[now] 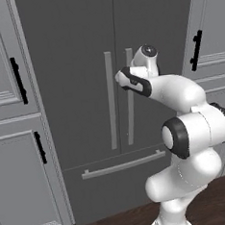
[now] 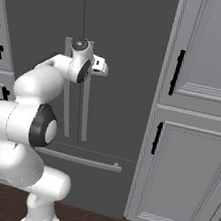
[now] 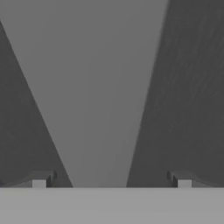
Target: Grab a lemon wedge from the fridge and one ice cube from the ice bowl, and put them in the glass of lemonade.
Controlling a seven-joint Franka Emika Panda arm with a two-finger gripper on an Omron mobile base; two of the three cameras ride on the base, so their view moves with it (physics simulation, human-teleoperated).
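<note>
The fridge [image 1: 83, 88] is closed, so nothing is done yet. The gripper [image 3: 111, 179] is spread wide, with the right door's handle [image 3: 98, 109] directly ahead between its fingertips.

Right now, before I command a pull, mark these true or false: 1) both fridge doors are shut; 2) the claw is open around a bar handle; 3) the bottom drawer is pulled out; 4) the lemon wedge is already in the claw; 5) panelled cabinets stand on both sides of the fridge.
1) True: the fridge doors sit flush.
2) True: the claw has its fingers apart with a light grey bar handle running between them.
3) False: the bottom drawer is closed.
4) False: the claw holds nothing.
5) True: a cabinet stands on one side and a cabinet on the other.
</note>
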